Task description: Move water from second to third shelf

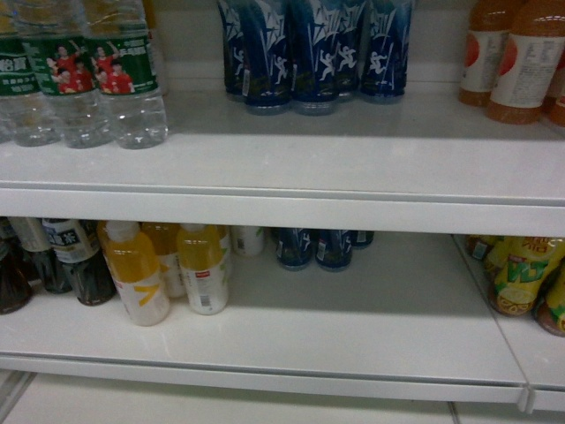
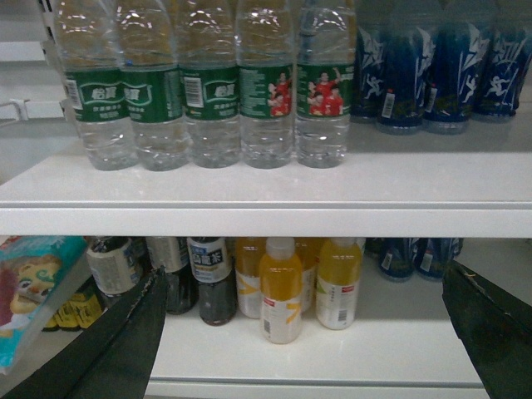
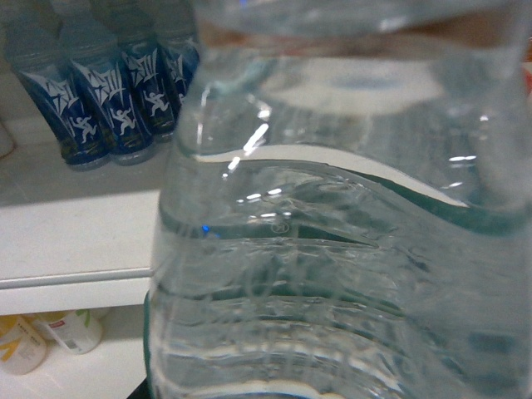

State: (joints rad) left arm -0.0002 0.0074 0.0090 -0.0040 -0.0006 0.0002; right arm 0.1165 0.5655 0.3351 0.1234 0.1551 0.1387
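I'm seeing a water bottle [image 3: 349,249] filling my right wrist view; I cannot tell the right gripper's state. My left gripper [image 2: 307,332] is hanging apart.

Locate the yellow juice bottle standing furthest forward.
The yellow juice bottle stands on the lower shelf, left in the head view, between the dark tea bottles and a white-labelled yellow bottle.

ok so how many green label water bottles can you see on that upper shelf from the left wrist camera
5, side by side along the upper shelf, left to right: first, second, third, fourth, fifth beside the blue bottles. More may be hidden behind them.
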